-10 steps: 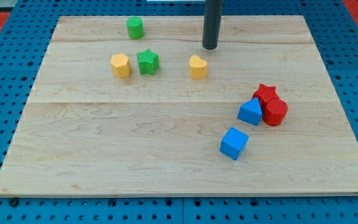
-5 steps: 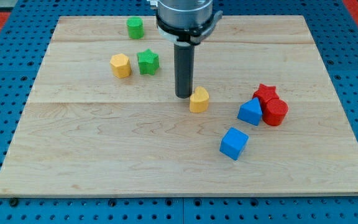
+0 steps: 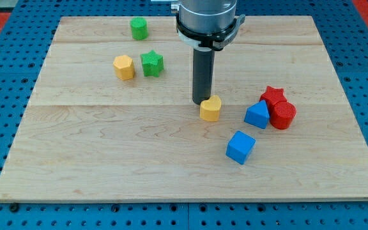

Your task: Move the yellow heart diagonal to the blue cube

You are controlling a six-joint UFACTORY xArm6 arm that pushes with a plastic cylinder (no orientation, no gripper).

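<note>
The yellow heart (image 3: pixel 211 109) lies near the board's middle, up and to the left of the blue cube (image 3: pixel 240 147). My tip (image 3: pixel 201 101) stands against the heart's upper left side, touching it or nearly so. The blue cube sits below and to the right of the heart, a short gap between them.
A blue triangular block (image 3: pixel 257 115), a red star (image 3: pixel 273 96) and a red cylinder (image 3: pixel 282 115) cluster at the right of the heart. A yellow hexagon (image 3: pixel 124 67), a green star (image 3: pixel 151 63) and a green cylinder (image 3: pixel 138 28) lie at the upper left of the wooden board (image 3: pixel 107 160).
My tip came down from the board's top and pushed the yellow heart down and slightly right, toward the blue cube. The other blocks have not moved.
</note>
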